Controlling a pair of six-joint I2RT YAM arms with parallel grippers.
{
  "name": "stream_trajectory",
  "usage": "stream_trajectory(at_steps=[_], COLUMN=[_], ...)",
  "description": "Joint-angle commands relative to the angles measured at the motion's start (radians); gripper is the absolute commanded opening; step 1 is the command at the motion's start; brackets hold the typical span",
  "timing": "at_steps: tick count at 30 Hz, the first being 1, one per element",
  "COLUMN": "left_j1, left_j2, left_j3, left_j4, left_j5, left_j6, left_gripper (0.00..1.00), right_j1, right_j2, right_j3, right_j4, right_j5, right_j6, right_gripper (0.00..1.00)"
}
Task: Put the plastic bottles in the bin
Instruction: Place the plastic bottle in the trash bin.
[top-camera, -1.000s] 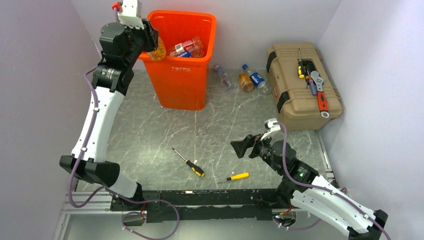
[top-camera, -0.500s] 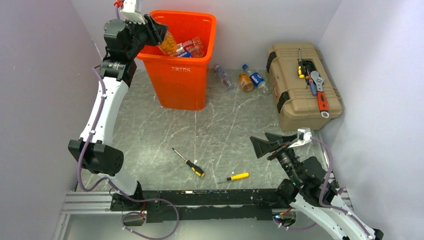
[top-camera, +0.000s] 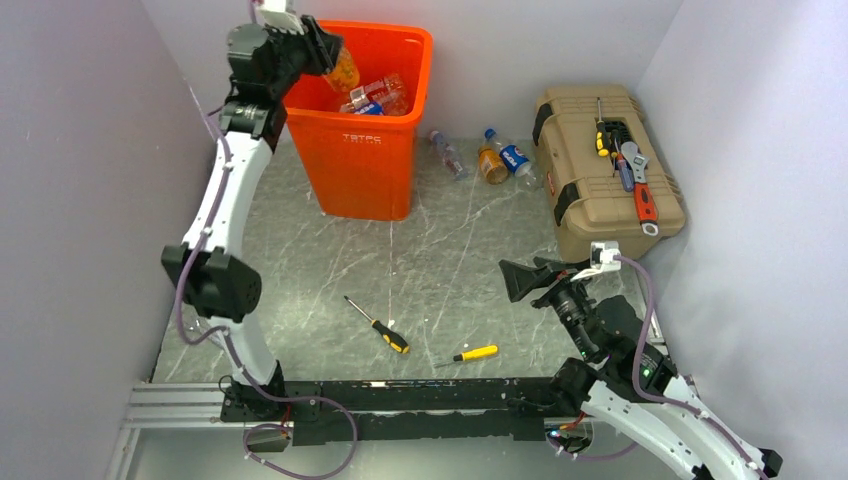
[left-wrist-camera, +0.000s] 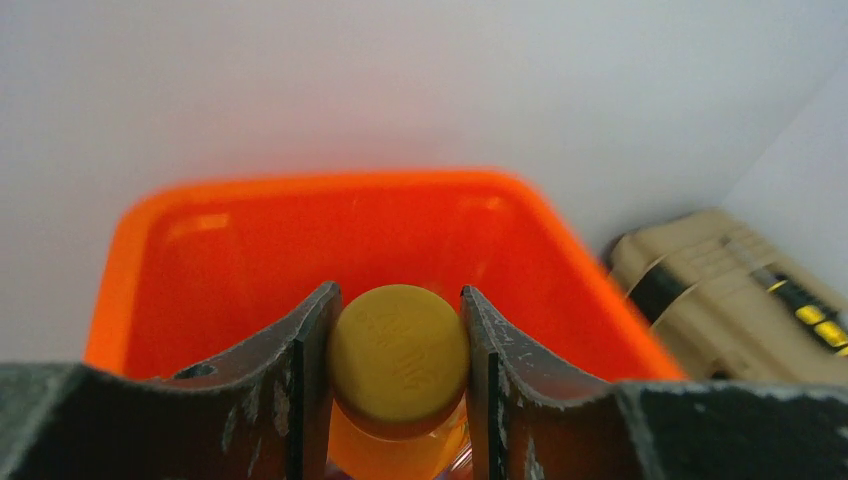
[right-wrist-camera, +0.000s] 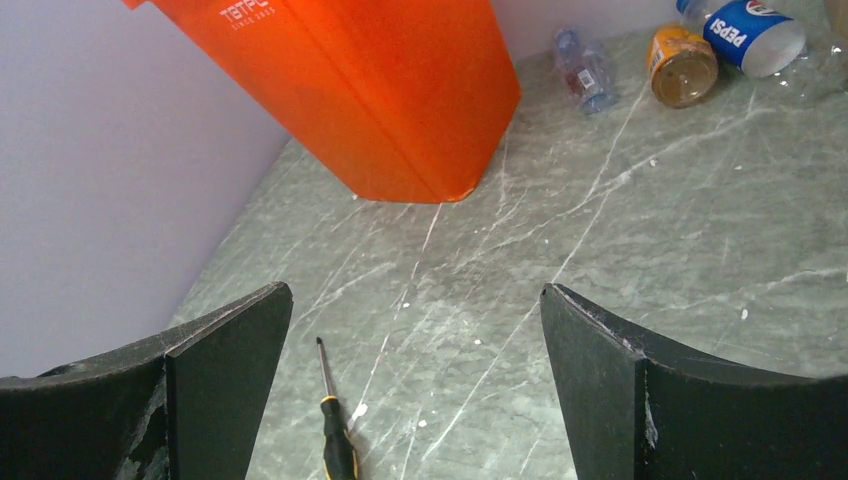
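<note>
1. Right gripper (right-wrist-camera: 413, 300): nearest us. Fingers spread wide and empty, hanging above the table (top-camera: 300, 260), facing the far side.
2. Two yellow-handled screwdrivers (top-camera: 378, 325) (top-camera: 470, 353): lying on the table near the arm bases. We leave these out of the task.
3. Three plastic bottles not yet binned, lying on the table between the bin and the toolbox: a clear one (top-camera: 447, 155), an orange one (top-camera: 491, 163) and a blue-labelled Pepsi one (top-camera: 515, 155). The last two are touching or nearly so.
4. Tan toolbox (top-camera: 600, 180): stands at the right wall with hand tools on its lid. Not ours to move.
5. Bin (top-camera: 360, 170): bright orange, upright at the far wall. Several bottles (top-camera: 378, 95) are already heaped inside.
6. Left gripper (top-camera: 325, 50): farthest from us, raised over the bin's left rim. It is clamped on an orange bottle (top-camera: 343, 68). The wrist view shows its yellow cap (left-wrist-camera: 400, 350) pinched between the fingers with the bin's mouth behind it.

Step in hand, as we judge it: the drop. The held bottle is over the opening. The next move calls for the left fingers to part so it falls among the others, provided the bottle is clear inside the rim. After that we would send the empty right gripper to the three bottles by the toolbox, which lie on its side.
</note>
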Motion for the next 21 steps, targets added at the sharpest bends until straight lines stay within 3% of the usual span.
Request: stream_trajectory(at_steps=[1,8,13,14,15,18,19,21], left_j1=[-0.004,-0.029,-0.030,-0.030,-0.030,-0.030,-0.030,-0.030], left_j2=[0.121,0.172,0.168,0.160,0.151,0.100,0.082,0.053], left_j3=[0.046,0.054,0.047,0.050,0.046,0.020,0.014,0.021], left_j4=[-0.189,-0.315,-0.330,-0.322,-0.298,-0.201,-0.160,-0.105], left_j5=[-0.062,-0.030,0.158,0.204,0.237,0.283,0.293,0.307], left_j6=[0.042,0.127,0.095,0.084,0.063,-0.023,-0.055,-0.111], left_gripper=[0.00,0.00,0.00,0.05,0.31,0.91,0.98,1.00], right_j1=[0.000,0.001,0.000,0.000,0.001,0.000,0.000,0.000], right_j2=[0.007,0.027,0.072,0.079,0.086,0.103,0.108,0.118], right_j3=[0.015,0.014,0.018,0.021,0.023,0.033,0.035,0.042], right_j4=[0.023,0.032,0.045,0.044,0.043,0.034,0.033,0.036], right_j5=[0.019,0.026,-0.002,-0.005,-0.009,-0.007,-0.004,0.002], right_j6=[0.014,-0.007,-0.001,0.001,0.002,-0.003,-0.006,-0.012], right_gripper=[0.99,0.99,0.99,0.99,0.99,0.99,1.00,1.00])
